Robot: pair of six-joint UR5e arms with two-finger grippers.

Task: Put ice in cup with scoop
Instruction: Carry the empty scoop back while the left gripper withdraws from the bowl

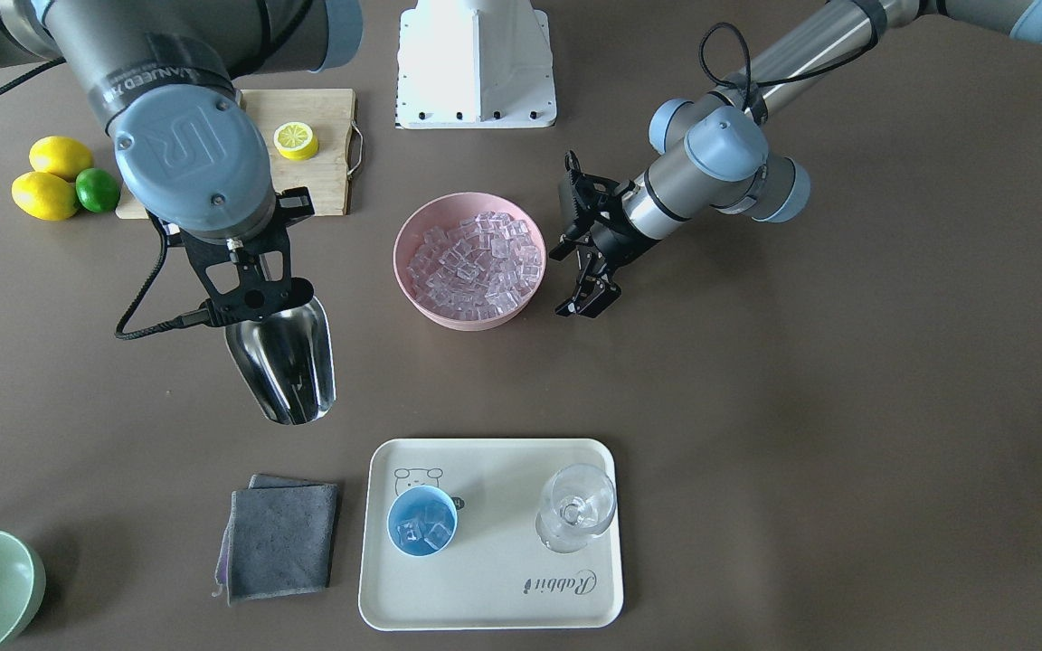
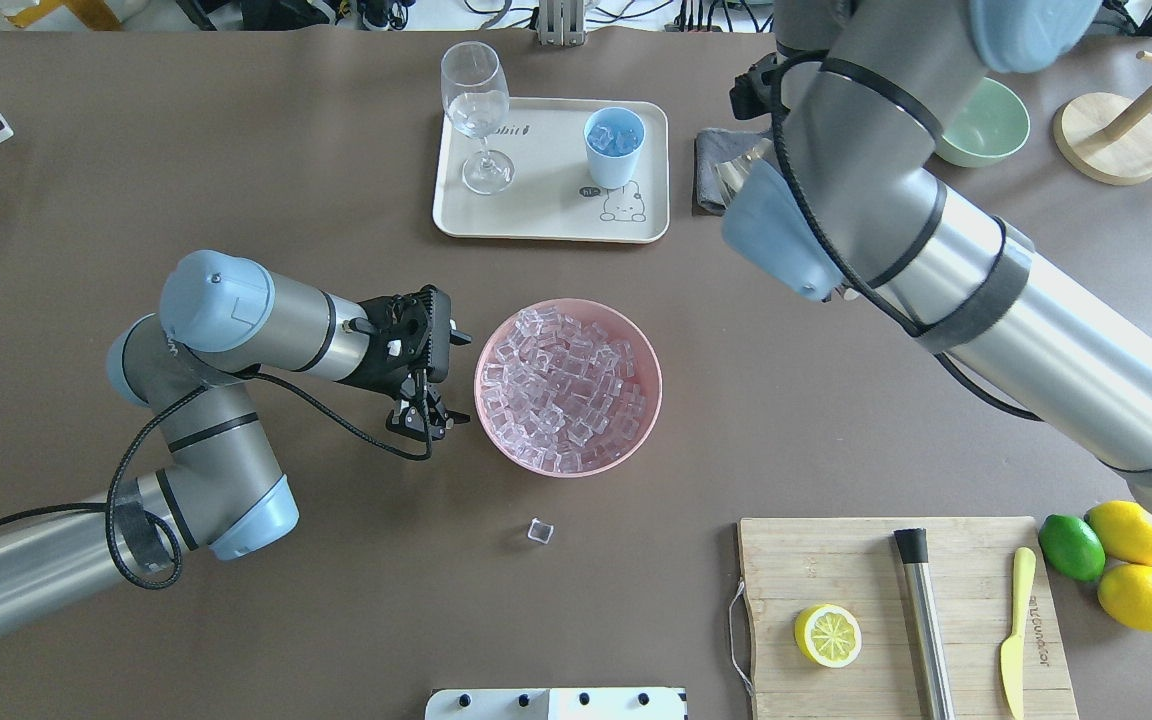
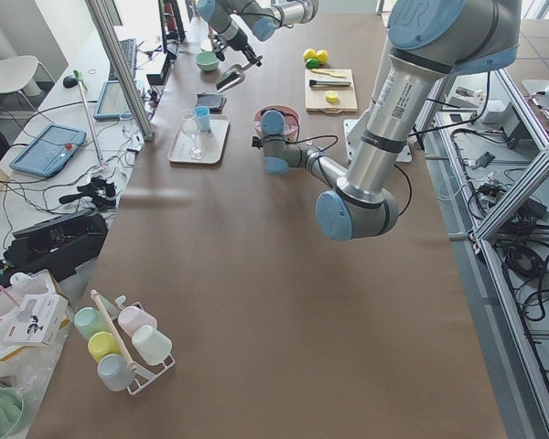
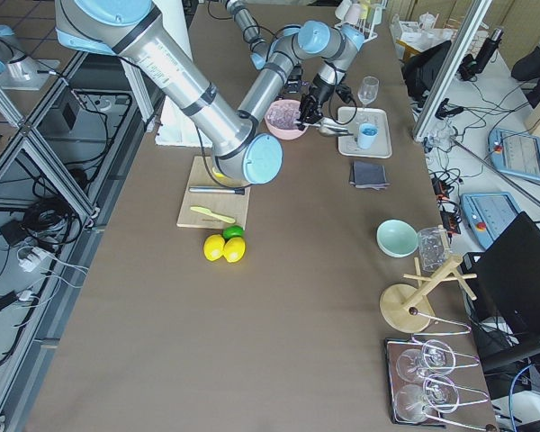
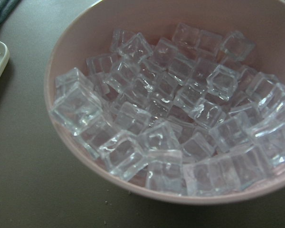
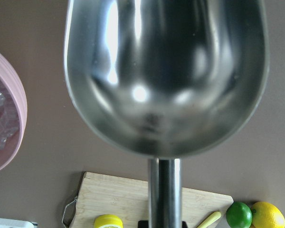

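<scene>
Two grippers: the right gripper (image 1: 254,294) is clamped on the handle of the shiny stainless-steel scoop (image 1: 286,366). The left gripper (image 1: 586,298) waits beside the round pink plastic bowl (image 1: 405,237), wide open. The scoop hangs empty. The small light-blue plastic cup (image 1: 421,523) holds some clear ice (image 1: 423,533). Likely next: carry the scoop toward the cutting board.

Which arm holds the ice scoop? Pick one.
Right: the right end effector holds the empty scoop near the pink bowl of ice; the left end effector holds nothing.
</scene>
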